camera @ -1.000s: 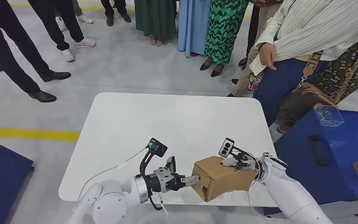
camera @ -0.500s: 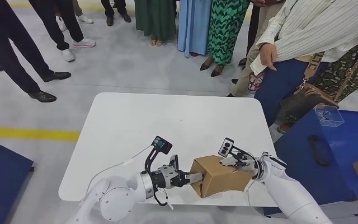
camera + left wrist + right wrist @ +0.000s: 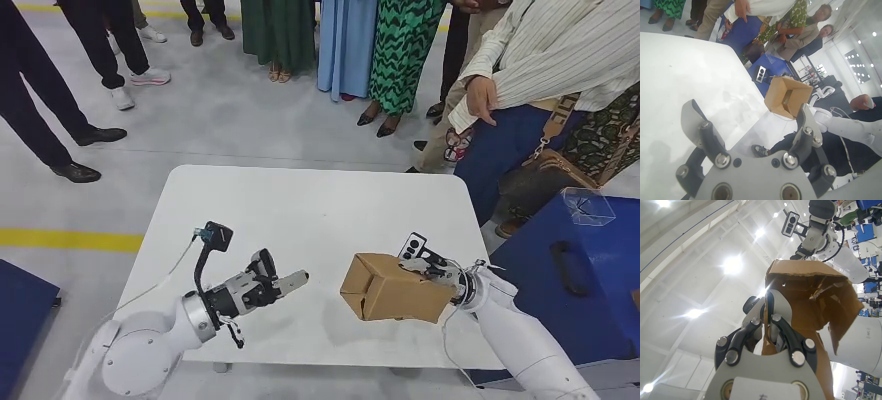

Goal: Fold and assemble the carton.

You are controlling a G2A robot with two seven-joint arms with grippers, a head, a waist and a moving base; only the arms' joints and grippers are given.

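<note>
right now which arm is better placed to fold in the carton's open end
Left, probably. The right gripper is shut on the carton wall, holding it up; the left gripper is open, free, and the carton's open end faces it.

From above, the carton (image 3: 385, 288) hides one fingertip of the right claw (image 3: 767, 300).

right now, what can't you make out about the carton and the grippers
Top view: the carton hides its own underside; contact with the table unclear.
Top view: the carton covers one right gripper fingertip.
Left wrist view: a left gripper finger covers one corner of the carton's opening.
</note>
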